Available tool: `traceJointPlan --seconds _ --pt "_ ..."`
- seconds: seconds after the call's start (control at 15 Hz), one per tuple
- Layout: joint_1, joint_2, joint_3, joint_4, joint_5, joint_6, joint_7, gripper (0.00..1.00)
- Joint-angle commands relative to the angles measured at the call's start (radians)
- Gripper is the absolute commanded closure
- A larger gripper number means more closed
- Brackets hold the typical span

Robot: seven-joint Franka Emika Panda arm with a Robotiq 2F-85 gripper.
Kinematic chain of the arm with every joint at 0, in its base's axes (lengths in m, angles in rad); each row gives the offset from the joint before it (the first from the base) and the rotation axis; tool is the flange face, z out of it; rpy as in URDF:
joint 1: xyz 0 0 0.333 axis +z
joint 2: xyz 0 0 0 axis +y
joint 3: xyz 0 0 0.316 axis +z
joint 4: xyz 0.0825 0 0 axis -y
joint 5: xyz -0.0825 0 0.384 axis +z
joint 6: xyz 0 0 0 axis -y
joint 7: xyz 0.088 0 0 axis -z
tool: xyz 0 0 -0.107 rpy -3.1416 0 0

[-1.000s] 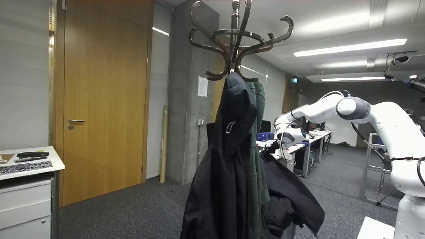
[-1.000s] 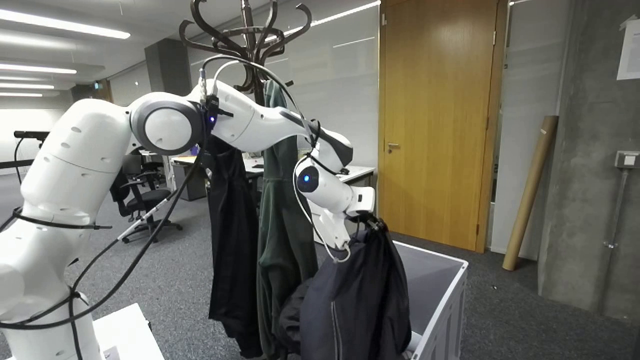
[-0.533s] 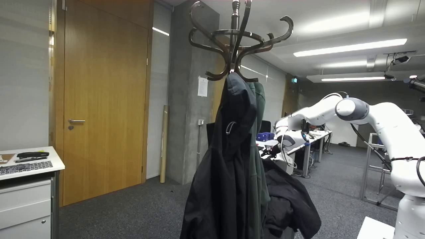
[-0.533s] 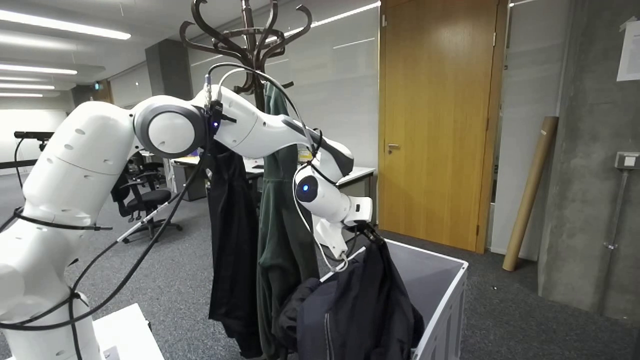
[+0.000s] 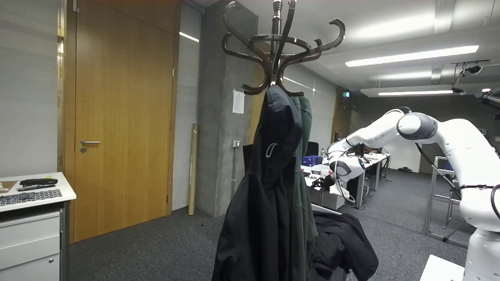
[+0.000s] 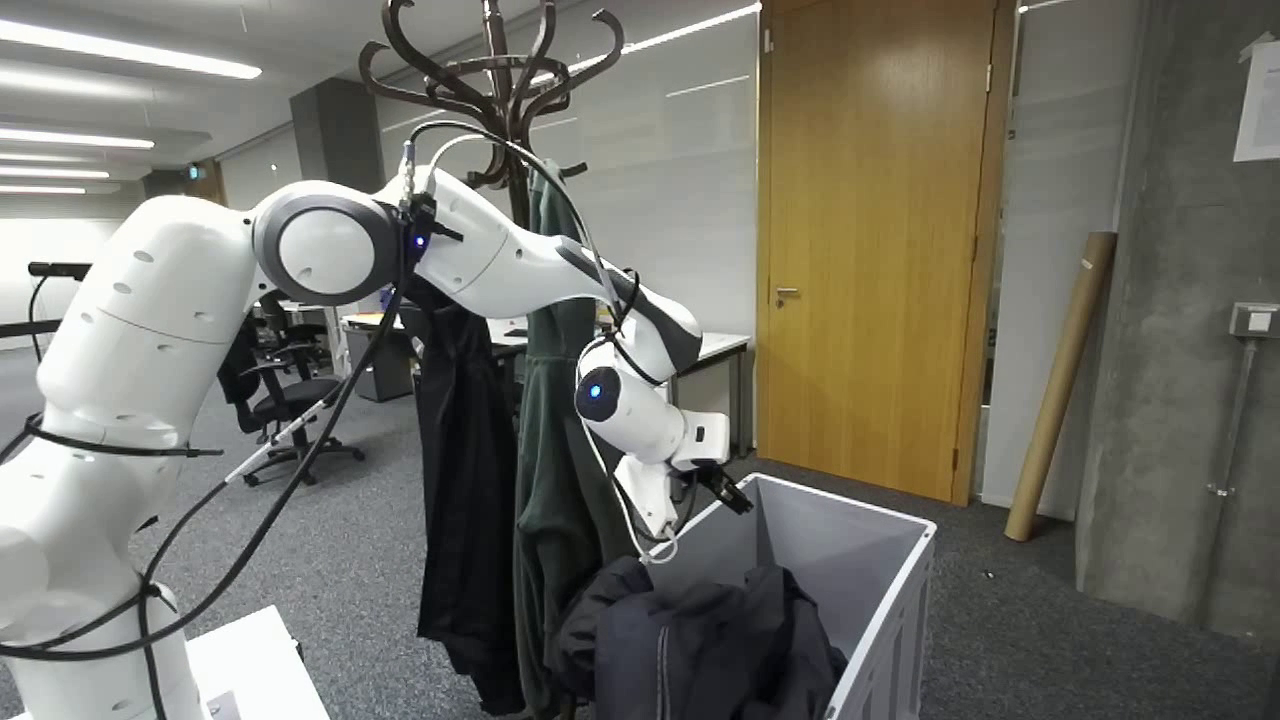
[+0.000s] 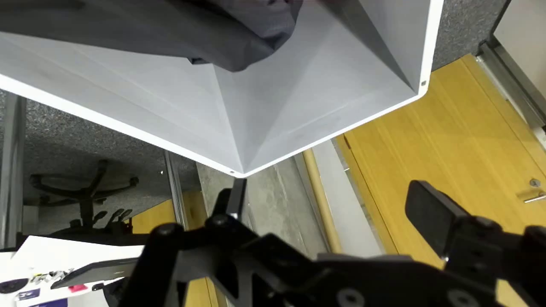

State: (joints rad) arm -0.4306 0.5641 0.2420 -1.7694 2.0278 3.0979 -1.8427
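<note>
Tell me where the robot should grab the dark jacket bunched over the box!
Probably pinch the dark jacket by its raised top fold, coming down from above: loose cloth peaks there, and the walls of the box could block a sideways reach.

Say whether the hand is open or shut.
The hand is open: in the wrist view, its fingers stand wide apart, gripping nothing.

Gray carpet (image 6: 1010, 645) spreads around me in an office, carrying a black chair (image 6: 300, 398) on its splayed base, a white desk (image 5: 375, 158) on gray legs and, beside a concrete pillar (image 6: 1150, 400), a tan tube (image 6: 1062, 390) standing on end. A tiny scrap (image 6: 988, 574) lies near the tube's foot.
</note>
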Motion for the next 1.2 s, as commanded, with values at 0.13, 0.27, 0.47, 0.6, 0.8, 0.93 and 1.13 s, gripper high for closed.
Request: traceJointPlan --seconds 0.13,0.27,0.47,0.6,0.8,0.93,1.13 --pt "-0.018 -0.144 0.004 -0.282 -0.012 0.181 -0.018 0.00" --pt "-0.022 -0.185 -0.007 -0.358 0.001 0.231 -0.029 0.00" --pt "-0.023 -0.242 -0.038 -0.447 -0.010 0.264 -0.036 0.00" --pt "-0.058 -0.265 -0.035 -0.504 -0.038 0.241 -0.071 0.00" --pt "-0.126 -0.270 -0.016 -0.577 -0.074 0.182 -0.144 0.00" --pt "-0.172 -0.242 -0.013 -0.614 -0.133 0.113 -0.181 0.00" --pt "-0.217 -0.189 -0.040 -0.631 -0.281 -0.017 -0.189 0.00"
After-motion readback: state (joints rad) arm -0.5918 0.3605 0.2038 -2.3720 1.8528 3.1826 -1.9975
